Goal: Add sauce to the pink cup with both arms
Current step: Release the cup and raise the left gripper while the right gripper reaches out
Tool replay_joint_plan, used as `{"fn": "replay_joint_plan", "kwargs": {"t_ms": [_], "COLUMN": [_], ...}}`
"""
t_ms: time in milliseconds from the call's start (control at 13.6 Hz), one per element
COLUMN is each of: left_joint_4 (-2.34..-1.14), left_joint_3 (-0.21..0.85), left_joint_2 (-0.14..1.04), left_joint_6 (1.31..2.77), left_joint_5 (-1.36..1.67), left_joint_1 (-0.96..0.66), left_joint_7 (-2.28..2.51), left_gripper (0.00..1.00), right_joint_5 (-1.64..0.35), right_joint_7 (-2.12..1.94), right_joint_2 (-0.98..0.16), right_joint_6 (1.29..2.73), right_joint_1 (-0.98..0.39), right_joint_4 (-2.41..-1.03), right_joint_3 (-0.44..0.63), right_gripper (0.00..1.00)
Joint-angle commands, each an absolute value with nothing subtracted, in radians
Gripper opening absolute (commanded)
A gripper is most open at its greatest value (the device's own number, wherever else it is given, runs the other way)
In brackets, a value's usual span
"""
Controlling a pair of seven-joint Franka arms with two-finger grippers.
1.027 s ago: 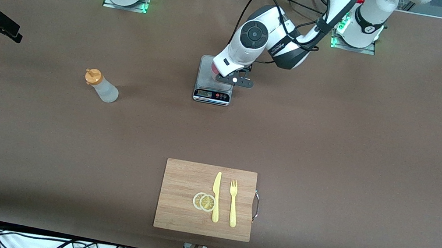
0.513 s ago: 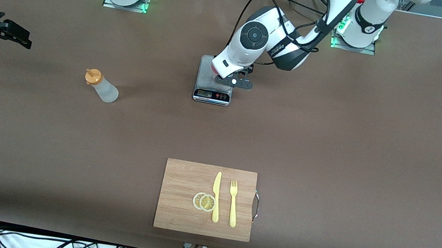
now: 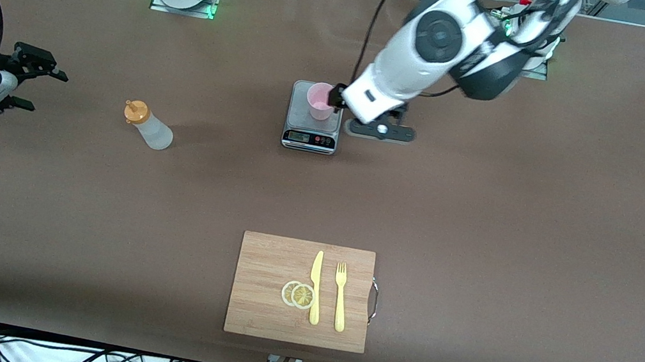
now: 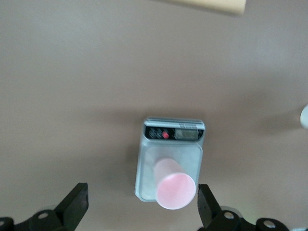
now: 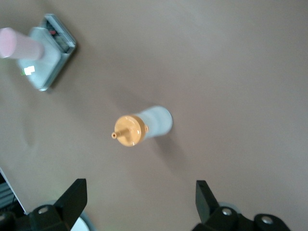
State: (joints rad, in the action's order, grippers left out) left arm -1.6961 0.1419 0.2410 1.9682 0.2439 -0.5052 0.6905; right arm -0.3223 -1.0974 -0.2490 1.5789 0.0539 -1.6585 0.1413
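Sauce bottle and pink cup both stand free on the worktop, neither one held.

The sauce [image 3: 149,125] stands upright toward the right arm's end of the worktop [image 3: 516,225], orange cap up; the pink cup [image 3: 320,100] stands upright on the grey scale [image 3: 309,135] near the middle, well apart from the sauce. The left tool [image 4: 142,207] is over the worktop just beside the scale, fingers spread wide, holding nothing. The right tool [image 3: 31,80] is over the worktop's edge at its own end, near the sauce, fingers wide apart, empty. Nearer the front camera lies a wooden board [image 3: 267,263] with knife [image 3: 315,287], fork [image 3: 339,297] and lemon slices [image 3: 298,294].
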Motion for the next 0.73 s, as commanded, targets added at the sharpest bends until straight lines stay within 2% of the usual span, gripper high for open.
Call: {"fn": "replay_joint_plan", "kwargs": {"t_ms": [0,147,440,660], "left_joint_4": [-1.715,-1.698,-1.547,-1.517], "left_joint_3": [0.147,0.144,0.141,0.133], "left_joint_2": [0.134,0.082,0.078,0.075], "left_joint_6": [1.853,1.763,1.505,1.445], "left_joint_5": [0.184,0.183,0.042,0.037], "left_joint_1": [-0.332,-0.199,-0.028,0.072], "left_joint_7": [0.615,0.467,0.194,0.083], "left_gripper": [1.00,1.00,1.00,1.00], "right_joint_5": [-0.475,-0.561,-0.756,-0.850], "right_joint_7": [-1.393,-1.584,-1.964,-2.199], "right_joint_2": [-0.354,-0.425,-0.585,-0.704], "right_joint_6": [1.575,1.568,1.473,1.425], "right_joint_1": [0.133,0.175,0.255,0.275], "right_joint_4": [-1.649,-1.658,-1.658,-1.657], "right_joint_3": [0.140,0.140,0.140,0.140], "right_gripper": [1.00,1.00,1.00,1.00]}}
